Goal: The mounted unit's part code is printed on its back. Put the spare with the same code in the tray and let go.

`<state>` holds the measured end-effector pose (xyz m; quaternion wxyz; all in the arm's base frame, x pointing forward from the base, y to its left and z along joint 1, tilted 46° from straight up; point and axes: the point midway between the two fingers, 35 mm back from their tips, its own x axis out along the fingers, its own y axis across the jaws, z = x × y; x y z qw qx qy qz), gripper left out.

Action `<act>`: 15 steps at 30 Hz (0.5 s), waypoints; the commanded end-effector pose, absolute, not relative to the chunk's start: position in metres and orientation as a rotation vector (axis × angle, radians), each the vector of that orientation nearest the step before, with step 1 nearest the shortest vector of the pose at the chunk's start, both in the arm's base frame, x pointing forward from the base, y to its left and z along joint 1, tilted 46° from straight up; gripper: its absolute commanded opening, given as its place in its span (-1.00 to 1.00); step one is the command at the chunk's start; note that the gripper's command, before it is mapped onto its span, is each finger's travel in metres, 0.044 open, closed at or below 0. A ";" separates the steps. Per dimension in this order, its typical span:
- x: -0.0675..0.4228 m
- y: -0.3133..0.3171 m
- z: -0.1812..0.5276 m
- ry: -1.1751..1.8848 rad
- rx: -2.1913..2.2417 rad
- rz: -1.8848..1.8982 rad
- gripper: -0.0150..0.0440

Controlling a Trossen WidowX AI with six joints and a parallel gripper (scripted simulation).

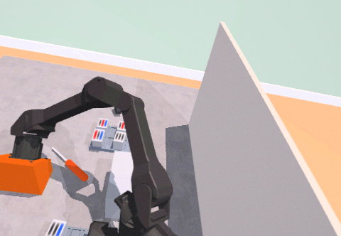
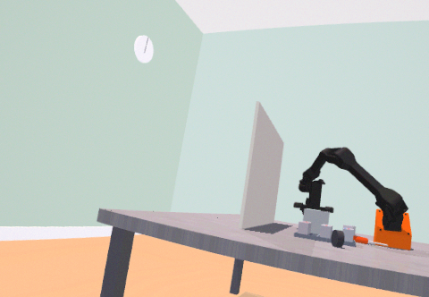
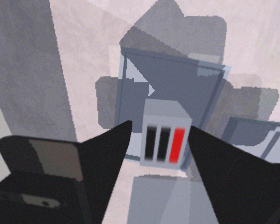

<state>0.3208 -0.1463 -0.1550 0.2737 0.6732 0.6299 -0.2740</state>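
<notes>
Gripper [image 3: 158, 145] spread apart over tray [image 3: 211, 95] — spare [image 3: 163, 137] loose between fingers; best to open wider, then lift straight up — no nudging.

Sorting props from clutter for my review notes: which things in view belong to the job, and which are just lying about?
Job: the gripper, open; the black-black-red spare between its fingers; the tray below; the other coded spares; the grey panel.

Lying about: the orange-handled screwdriver; the black cylinder; the wall clock.
</notes>
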 end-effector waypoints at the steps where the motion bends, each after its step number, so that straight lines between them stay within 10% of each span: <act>1: 0.321 -0.146 -0.155 1.695 1.810 -0.737 0.75; 15: 0.312 -0.222 -0.078 1.698 1.815 -0.745 1.00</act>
